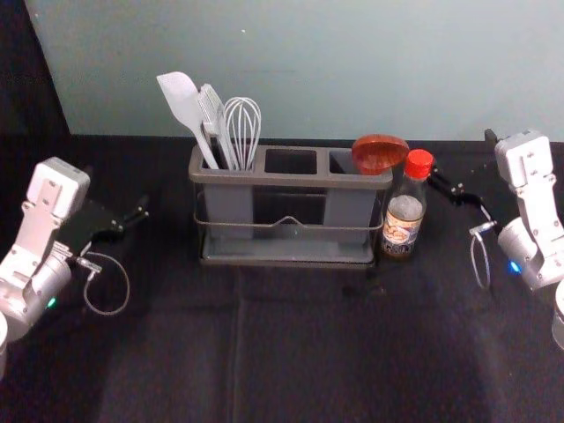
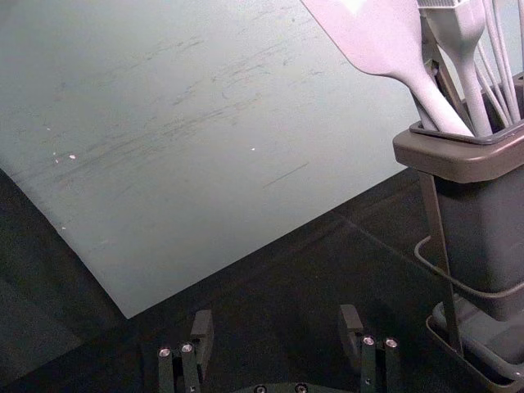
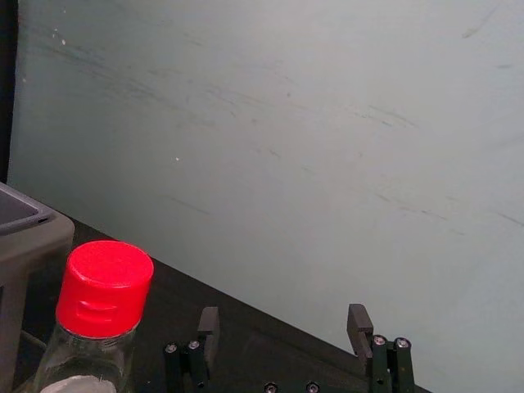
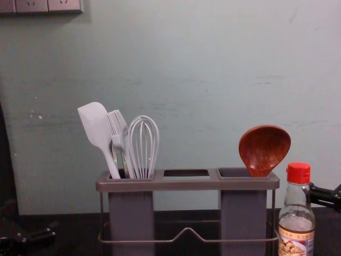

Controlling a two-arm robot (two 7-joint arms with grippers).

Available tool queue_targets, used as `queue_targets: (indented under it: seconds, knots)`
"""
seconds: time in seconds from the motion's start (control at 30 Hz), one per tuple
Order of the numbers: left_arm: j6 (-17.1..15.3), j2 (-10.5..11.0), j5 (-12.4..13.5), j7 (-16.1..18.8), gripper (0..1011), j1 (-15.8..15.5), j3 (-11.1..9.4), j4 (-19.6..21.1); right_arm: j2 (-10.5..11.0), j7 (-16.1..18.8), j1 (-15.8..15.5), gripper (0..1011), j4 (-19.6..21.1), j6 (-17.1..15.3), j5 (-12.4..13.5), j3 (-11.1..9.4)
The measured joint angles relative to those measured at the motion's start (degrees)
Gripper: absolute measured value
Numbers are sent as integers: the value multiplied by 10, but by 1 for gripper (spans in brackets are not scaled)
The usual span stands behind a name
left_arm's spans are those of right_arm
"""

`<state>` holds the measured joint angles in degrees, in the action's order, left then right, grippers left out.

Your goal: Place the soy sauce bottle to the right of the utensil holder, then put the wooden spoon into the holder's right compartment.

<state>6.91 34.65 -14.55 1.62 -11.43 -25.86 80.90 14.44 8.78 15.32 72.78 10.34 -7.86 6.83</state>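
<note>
The bottle [image 1: 404, 216] stands right of the holder [image 1: 282, 179], the spoon [image 1: 379, 155] bowl-up in its right compartment [image 1: 338, 162]. The left gripper [image 1: 122, 225] hangs left of the holder, the right gripper [image 1: 458, 194] near the bottle; wrist views reveal both open. The chest view adds sockets [image 4: 63, 5].

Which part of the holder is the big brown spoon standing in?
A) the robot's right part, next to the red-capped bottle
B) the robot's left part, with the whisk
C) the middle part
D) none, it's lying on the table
A, because the spoon's bowl sticks up out of the holder's right compartment, on the side where the red-capped bottle stands.
</note>
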Motion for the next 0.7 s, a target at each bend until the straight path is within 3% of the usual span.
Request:
queue_targets:
  seconds: [0.7]
  knots:
    - [0,0,0,0,1005,0,0,0,-1,-1,-1,1002,1,1,-1,0]
